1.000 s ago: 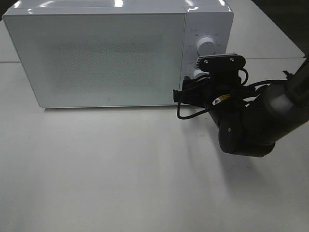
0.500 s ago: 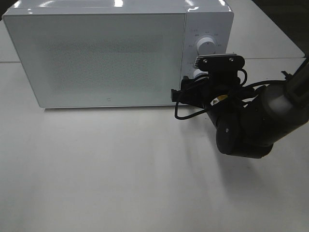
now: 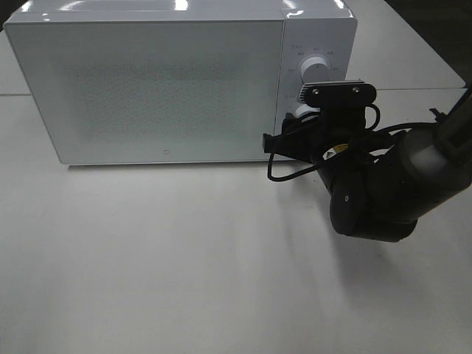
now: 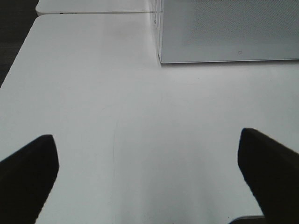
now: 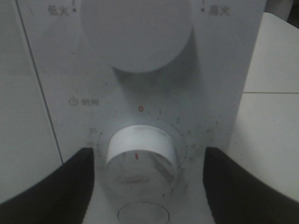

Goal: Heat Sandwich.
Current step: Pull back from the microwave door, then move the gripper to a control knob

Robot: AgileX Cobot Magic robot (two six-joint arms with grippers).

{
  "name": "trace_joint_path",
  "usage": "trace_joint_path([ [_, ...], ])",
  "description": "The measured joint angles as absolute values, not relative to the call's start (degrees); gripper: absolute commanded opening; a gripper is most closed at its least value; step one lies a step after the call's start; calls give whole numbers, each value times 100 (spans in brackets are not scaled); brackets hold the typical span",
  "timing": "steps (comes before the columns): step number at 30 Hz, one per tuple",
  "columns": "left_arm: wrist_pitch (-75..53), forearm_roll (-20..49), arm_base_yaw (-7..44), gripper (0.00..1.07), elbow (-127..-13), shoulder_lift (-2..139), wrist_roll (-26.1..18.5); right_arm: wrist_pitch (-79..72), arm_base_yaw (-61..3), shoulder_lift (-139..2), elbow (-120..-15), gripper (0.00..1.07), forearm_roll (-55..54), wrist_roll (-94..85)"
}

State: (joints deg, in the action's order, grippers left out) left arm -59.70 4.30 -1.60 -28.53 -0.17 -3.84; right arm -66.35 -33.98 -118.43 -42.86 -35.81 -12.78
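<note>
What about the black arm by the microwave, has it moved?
Yes, barely: the right gripper edged a hair leftward against the microwave's lower dial.

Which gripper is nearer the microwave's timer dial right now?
Right. The right gripper is at the timer dial, its jaws open on either side of it. The left gripper hangs open over the table, off the microwave's opposite front corner.
</note>
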Motion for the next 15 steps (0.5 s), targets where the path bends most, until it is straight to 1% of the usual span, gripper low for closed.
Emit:
trace_joint_path([
  [2, -5970, 430, -160, 103, -2853, -17, -384, -6675, -3398, -11843, -4286, 43, -3581, -1278],
  [3, -5970, 430, -160, 103, -2853, -17, -384, -6675, -3398, -11843, -4286, 43, -3581, -1278],
  [4, -5970, 430, -160, 103, -2853, -17, -384, -6681, -3398, -11843, -4286, 31, -3541, -1278],
  [6, -5970, 430, -160, 103, -2853, -17, -384, -6681, -3415, -11843, -4286, 23, -3535, -1278],
  [7, -5970, 430, -160, 103, -2853, -17, -384, -6681, -3415, -11843, -4286, 23, -3535, -1278],
  [9, -5970, 430, -160, 103, -2853, -17, -384, -6681, -3415, -11843, -4286, 18, -3535, -1278],
  [15, -5970, 430, -160, 103, -2853, -17, -384, -6681, -3421, -11843, -4286, 20, -3535, -1278],
])
